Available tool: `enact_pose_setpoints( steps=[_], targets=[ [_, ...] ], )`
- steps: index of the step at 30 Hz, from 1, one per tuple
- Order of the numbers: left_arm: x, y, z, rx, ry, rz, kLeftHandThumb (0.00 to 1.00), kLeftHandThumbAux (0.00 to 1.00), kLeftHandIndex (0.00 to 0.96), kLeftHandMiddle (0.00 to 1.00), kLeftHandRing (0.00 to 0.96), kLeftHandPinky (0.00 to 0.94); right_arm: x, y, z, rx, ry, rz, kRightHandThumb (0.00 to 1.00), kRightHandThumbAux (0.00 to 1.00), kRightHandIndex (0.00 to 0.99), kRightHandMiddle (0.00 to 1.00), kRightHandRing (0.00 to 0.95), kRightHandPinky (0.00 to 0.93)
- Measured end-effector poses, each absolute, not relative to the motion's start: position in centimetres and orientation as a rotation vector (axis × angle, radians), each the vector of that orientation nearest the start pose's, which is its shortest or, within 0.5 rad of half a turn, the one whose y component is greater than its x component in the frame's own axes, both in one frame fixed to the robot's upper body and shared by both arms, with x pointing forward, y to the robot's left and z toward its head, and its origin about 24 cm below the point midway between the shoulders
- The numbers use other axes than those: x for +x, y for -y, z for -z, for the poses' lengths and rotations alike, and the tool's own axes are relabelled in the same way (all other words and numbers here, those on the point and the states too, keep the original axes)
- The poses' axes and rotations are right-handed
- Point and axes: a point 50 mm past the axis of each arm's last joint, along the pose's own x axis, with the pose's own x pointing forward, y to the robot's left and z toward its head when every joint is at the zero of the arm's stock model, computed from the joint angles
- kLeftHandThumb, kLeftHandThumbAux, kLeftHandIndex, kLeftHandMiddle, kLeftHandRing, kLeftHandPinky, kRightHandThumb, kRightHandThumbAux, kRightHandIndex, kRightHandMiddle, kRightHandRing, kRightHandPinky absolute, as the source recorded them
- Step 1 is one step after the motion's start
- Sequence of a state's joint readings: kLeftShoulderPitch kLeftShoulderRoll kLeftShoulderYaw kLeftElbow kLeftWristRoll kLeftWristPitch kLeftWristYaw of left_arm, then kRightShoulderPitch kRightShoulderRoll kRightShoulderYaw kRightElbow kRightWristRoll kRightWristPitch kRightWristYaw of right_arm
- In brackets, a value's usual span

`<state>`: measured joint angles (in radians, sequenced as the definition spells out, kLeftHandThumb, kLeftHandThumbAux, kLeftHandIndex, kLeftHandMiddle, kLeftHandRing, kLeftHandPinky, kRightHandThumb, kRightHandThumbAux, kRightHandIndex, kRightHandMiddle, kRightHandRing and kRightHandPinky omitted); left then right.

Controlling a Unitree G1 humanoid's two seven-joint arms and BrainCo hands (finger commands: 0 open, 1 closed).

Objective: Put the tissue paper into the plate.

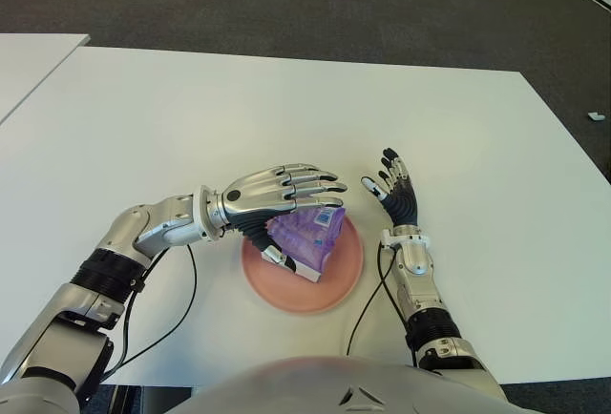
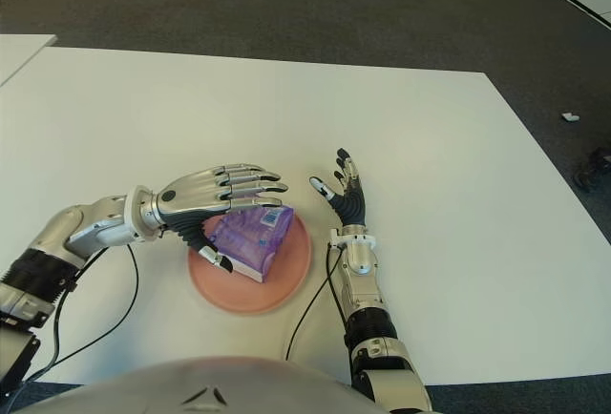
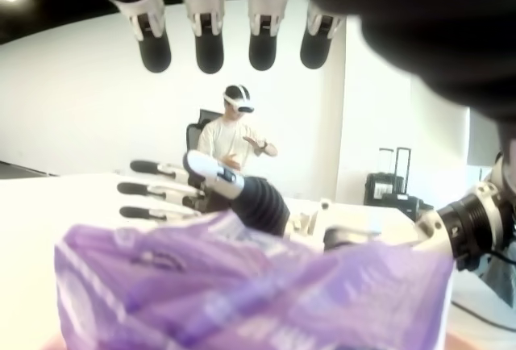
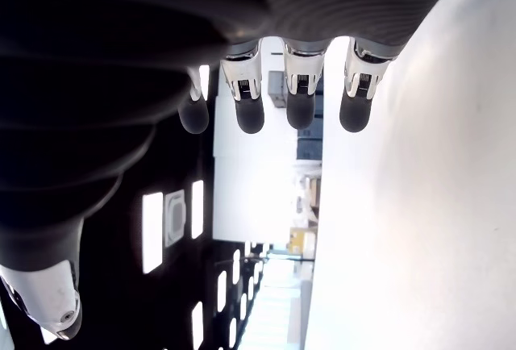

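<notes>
Tissue pack (image 1: 307, 234) soft, light, crinkly; sits on plate (image 1: 344, 276). Your left hand (image 1: 272, 195) hovers over it, fingers straight, gripping nothing. Right hand (image 1: 396, 195) spread, just beside plate. Pinch sides gently.

Bright even light; wrist views blurred close-up.

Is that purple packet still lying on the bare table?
No, the purple tissue packet sits in the pink plate, under the left robot hand.
</notes>
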<state>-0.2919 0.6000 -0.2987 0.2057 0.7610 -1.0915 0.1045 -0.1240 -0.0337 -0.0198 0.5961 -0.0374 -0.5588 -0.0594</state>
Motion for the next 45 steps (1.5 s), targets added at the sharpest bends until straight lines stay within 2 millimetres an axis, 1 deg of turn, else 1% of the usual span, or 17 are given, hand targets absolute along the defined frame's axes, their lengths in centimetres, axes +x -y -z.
enact_pose_setpoints(
  steps=[7,12,15,19,21,23,26,28,30,33,35,38,45],
  targets=[
    [23.9,-13.7,-10.5,1.043,1.027,0.828,0.064,0.349,0.000,0.000,0.000,0.000,25.7,15.6,1.0,-0.058,0.084,0.028,0.001,0.609,0.000,0.000,0.000,0.000],
    [24.9,-15.0,-12.0,0.992,1.001,0.767,0.116,0.347,0.000,0.000,0.000,0.000,25.8,15.5,0.9,-0.053,0.085,0.022,0.000,0.611,0.000,0.000,0.000,0.000],
    [25.6,-15.8,-13.4,0.928,0.983,0.700,0.138,0.356,0.000,0.000,0.000,0.000,26.0,15.4,0.9,-0.050,0.090,0.018,0.000,0.611,0.000,0.000,0.000,0.000],
    [26.2,-16.5,-14.8,0.817,0.951,0.638,0.147,0.379,0.000,0.000,0.000,0.000,26.1,15.4,0.7,-0.048,0.101,0.014,0.000,0.605,0.000,0.000,0.000,0.000],
    [26.5,-16.8,-15.2,0.757,0.922,0.615,0.138,0.388,0.000,0.000,0.000,0.000,26.1,15.3,0.7,-0.048,0.103,0.012,0.000,0.601,0.000,0.000,0.000,0.000],
    [27.1,-17.7,-15.1,0.699,0.870,0.583,0.129,0.392,0.000,0.000,0.000,0.000,26.1,15.3,0.7,-0.047,0.099,0.012,0.000,0.599,0.000,0.000,0.000,0.000],
    [28.6,-19.4,-14.5,0.630,0.777,0.481,0.074,0.364,0.000,0.000,0.000,0.000,26.2,15.3,0.7,-0.048,0.099,0.013,0.000,0.598,0.000,0.000,0.000,0.000],
    [29.4,-20.4,-13.7,0.576,0.710,0.393,0.052,0.357,0.000,0.000,0.000,0.000,26.2,15.3,0.7,-0.049,0.098,0.013,0.000,0.598,0.000,0.000,0.000,0.000],
    [30.0,-21.3,-12.7,0.521,0.653,0.312,0.027,0.360,0.000,0.000,0.000,0.000,26.2,15.3,0.8,-0.050,0.096,0.015,0.000,0.598,0.000,0.000,0.000,0.000],
    [30.2,-22.1,-10.3,0.447,0.553,0.210,0.008,0.391,0.000,0.000,0.000,0.000,26.2,15.3,0.9,-0.053,0.089,0.017,0.000,0.592,0.000,0.000,0.000,0.000],
    [30.0,-22.2,-8.7,0.413,0.486,0.166,0.004,0.389,0.000,0.000,0.000,0.000,26.2,15.3,0.9,-0.055,0.089,0.020,0.000,0.591,0.000,0.000,0.000,0.000],
    [29.5,-21.9,-6.9,0.389,0.411,0.136,0.001,0.394,0.000,0.000,0.000,0.000,26.2,15.3,0.9,-0.058,0.088,0.022,0.000,0.587,0.000,0.000,0.000,0.000],
    [28.6,-20.8,-4.1,0.315,0.320,0.034,0.000,0.435,0.000,0.000,0.000,0.000,26.2,15.3,0.9,-0.064,0.084,0.024,0.000,0.584,0.000,0.000,0.000,0.000]
  ],
)
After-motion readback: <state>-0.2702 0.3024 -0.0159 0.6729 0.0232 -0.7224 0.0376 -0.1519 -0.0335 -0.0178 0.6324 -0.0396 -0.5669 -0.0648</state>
